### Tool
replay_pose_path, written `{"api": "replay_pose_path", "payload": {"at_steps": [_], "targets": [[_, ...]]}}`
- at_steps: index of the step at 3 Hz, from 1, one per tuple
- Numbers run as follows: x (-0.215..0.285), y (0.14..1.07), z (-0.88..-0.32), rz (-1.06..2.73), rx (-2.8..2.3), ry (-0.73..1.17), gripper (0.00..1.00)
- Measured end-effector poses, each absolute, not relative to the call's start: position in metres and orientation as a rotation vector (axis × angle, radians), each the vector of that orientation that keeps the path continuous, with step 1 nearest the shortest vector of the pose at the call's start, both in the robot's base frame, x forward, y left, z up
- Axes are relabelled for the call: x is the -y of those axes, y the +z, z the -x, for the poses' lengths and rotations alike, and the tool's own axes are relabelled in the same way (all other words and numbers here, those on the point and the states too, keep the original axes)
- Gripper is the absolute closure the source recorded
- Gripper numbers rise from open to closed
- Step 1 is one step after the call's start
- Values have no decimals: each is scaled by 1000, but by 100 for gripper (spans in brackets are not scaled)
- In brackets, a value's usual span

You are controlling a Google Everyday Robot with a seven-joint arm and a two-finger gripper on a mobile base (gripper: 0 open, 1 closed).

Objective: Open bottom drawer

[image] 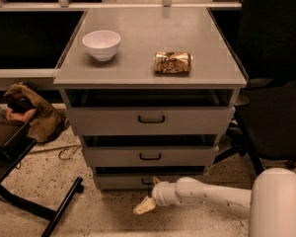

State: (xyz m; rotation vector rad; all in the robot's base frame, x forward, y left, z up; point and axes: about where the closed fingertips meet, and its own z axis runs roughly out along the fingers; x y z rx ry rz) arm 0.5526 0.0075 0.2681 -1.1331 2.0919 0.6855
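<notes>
My gripper (146,205) hangs low above the floor, just before the bottom drawer (121,182); it is spread wide open.

The white arm (212,197) reaches left from lower right, its end effector (148,202) angled down-left.
</notes>
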Motion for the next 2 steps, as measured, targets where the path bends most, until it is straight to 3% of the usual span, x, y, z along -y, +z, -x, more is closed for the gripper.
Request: {"api": "replay_pose_path", "payload": {"at_steps": [2], "targets": [[-15, 264, -566, 1136, -2054, 652, 0]]}}
